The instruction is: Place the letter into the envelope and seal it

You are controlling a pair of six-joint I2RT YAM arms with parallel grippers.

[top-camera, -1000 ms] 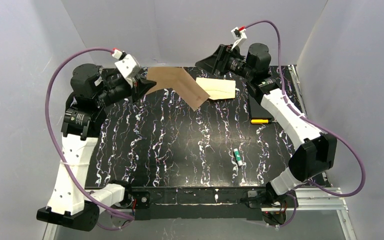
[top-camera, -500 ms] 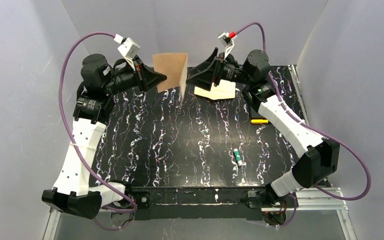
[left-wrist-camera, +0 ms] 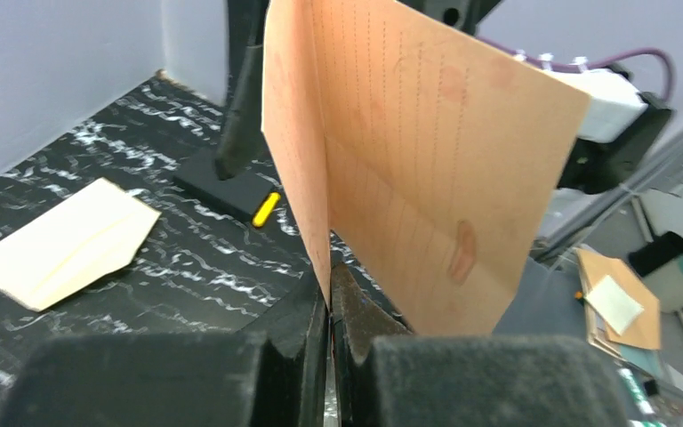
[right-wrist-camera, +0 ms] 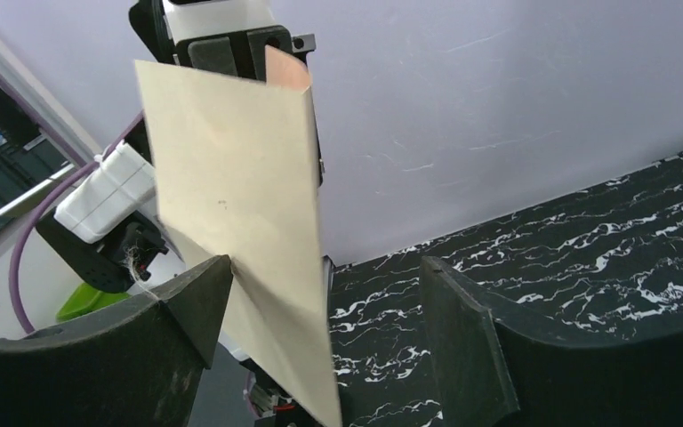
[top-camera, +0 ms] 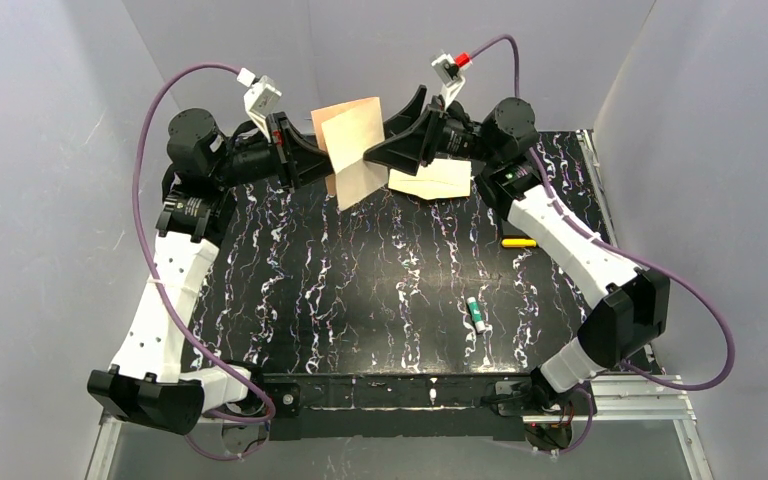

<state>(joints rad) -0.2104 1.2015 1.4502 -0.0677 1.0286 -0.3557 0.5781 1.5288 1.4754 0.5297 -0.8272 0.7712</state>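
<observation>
The letter (top-camera: 353, 148) is a pale tan, bent sheet held upright in the air at the back of the table. My left gripper (top-camera: 322, 165) is shut on its lower edge, as the left wrist view (left-wrist-camera: 329, 289) shows, with the sheet (left-wrist-camera: 409, 178) rising above the jaws. My right gripper (top-camera: 375, 158) is open, its jaws on either side of the letter's (right-wrist-camera: 240, 222) free edge, with the left finger (right-wrist-camera: 200, 298) touching the paper. The cream envelope (top-camera: 435, 180) with its pointed flap lies flat on the table behind the right gripper; it also shows in the left wrist view (left-wrist-camera: 62, 240).
A yellow marker (top-camera: 519, 242) lies at the right by a black block (left-wrist-camera: 222, 187). A small green-and-white tube (top-camera: 476, 314) lies right of centre. Grey walls (top-camera: 380, 50) close in the back and sides.
The left gripper has lifted and turned the letter toward the middle. The right gripper has swung left from over the envelope and now straddles the letter's edge.
</observation>
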